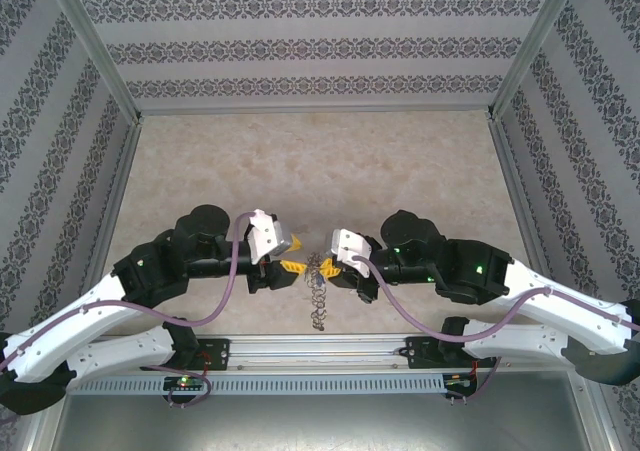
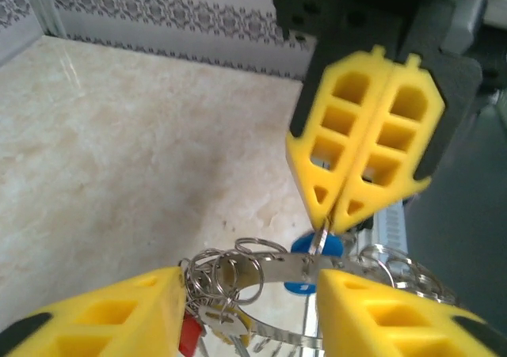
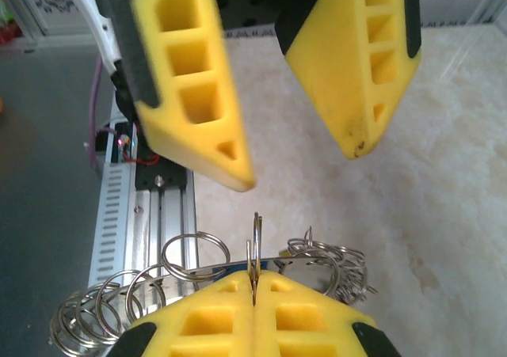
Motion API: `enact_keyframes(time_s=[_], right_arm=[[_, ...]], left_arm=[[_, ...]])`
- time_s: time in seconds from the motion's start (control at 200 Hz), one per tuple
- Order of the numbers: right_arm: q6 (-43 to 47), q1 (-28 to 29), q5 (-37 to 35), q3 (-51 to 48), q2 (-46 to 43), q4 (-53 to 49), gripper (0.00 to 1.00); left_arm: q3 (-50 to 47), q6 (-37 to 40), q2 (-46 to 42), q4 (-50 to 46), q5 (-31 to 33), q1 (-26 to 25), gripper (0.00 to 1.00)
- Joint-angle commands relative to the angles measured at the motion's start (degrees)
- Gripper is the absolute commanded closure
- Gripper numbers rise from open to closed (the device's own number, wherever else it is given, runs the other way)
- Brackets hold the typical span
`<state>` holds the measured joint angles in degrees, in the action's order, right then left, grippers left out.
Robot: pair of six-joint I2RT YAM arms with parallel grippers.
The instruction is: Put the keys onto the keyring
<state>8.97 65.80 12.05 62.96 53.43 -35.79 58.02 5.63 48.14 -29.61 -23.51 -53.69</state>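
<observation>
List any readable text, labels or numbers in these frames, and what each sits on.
None readable anywhere.
The keyring, the right gripper fingers and the table carry no print.
The wall bands are ornament, not lettering.

The top camera looks down from above and behind the arms, well off the keyring (image 1: 318,276). The left wrist camera, close by it, faces the right gripper (image 2: 333,218); the right wrist camera faces the left gripper (image 3: 297,163). All share the keyring.
</observation>
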Motion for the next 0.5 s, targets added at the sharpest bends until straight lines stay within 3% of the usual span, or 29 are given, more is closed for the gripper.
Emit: enact_keyframes(time_s=[0.0,0.495], right_arm=[[0.4,-0.9,1.2,2.9,0.2,-1.9,1.00],[0.3,-1.9,4.1,4.9,3.4,-2.5,1.00]], left_arm=[[2.4,1.3,0.1,-2.9,-1.2,-1.2,0.47],[4.5,2.7,4.6,-3.9,-1.3,-3.4,0.50]])
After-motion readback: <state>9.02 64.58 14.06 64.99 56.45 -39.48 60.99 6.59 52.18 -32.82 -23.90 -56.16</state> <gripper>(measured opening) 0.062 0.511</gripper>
